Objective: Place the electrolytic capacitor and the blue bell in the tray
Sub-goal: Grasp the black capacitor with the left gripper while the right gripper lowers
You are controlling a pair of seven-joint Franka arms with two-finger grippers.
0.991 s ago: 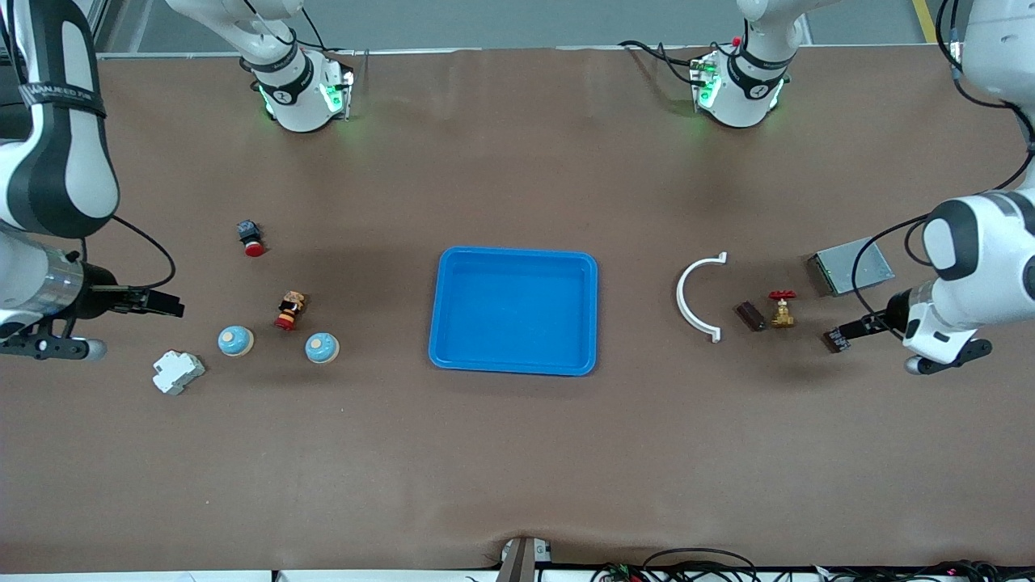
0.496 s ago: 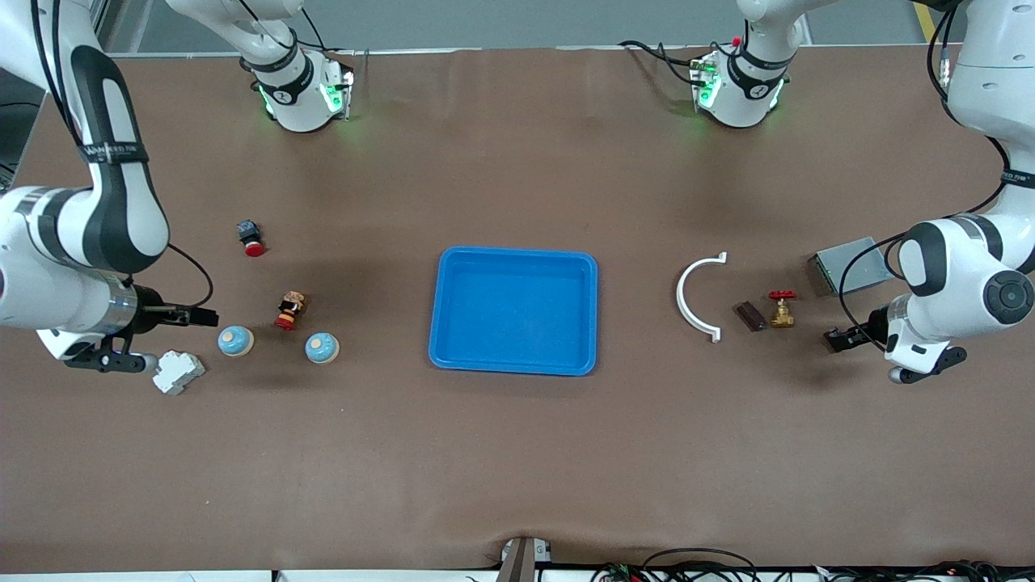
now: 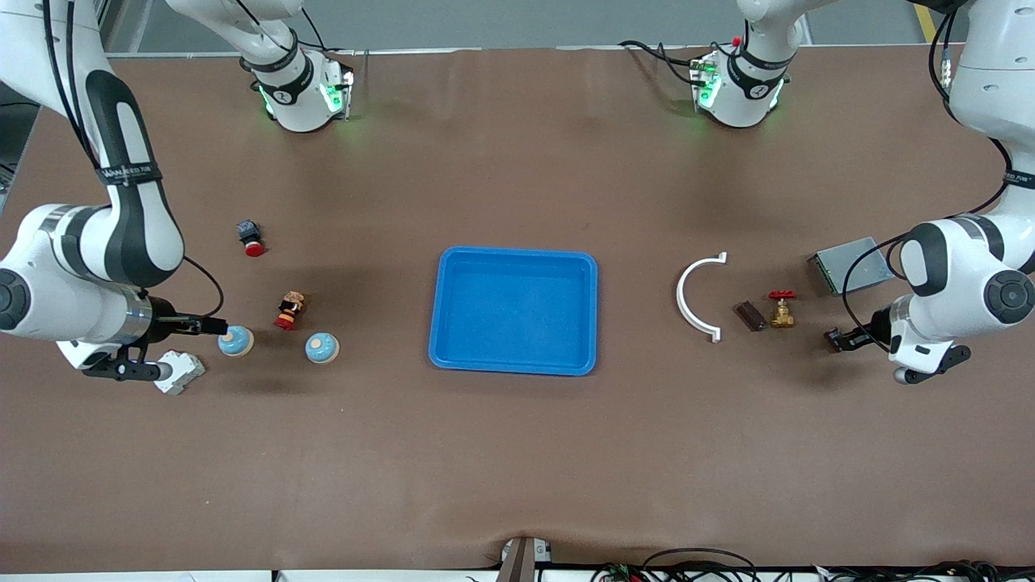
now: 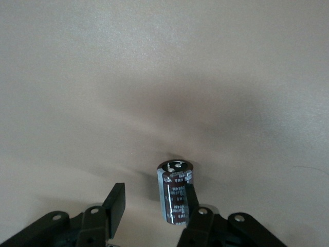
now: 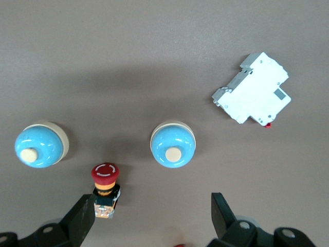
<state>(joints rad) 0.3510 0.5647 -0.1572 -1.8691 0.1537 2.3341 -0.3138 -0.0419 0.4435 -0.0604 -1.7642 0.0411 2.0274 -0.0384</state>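
Looking at the tray first: it sits in the middle of the tabletop, and all I see inside the rim is its own blue floor. Neither task piece is in it.

At the left arm's end, the left gripper is down by the electrolytic capacitor. My left wrist view has the jaws straddling it. One finger is against its side and the other stands off with a gap, so they are not clamped on it. The capacitor is on the tabletop, well apart from the tray and nearer to the front camera than the grey metal box. Between it and the tray lie a brass valve, a brown block and a white curved clip.

At the right arm's end, the right gripper hangs over the blue bell, jaws spread wide and gripping nothing. That bell rests on the tabletop just beside the white breaker. The second blue bell sits closer to the tray, with the red push-button near both bells. Both bells are well apart from the tray.
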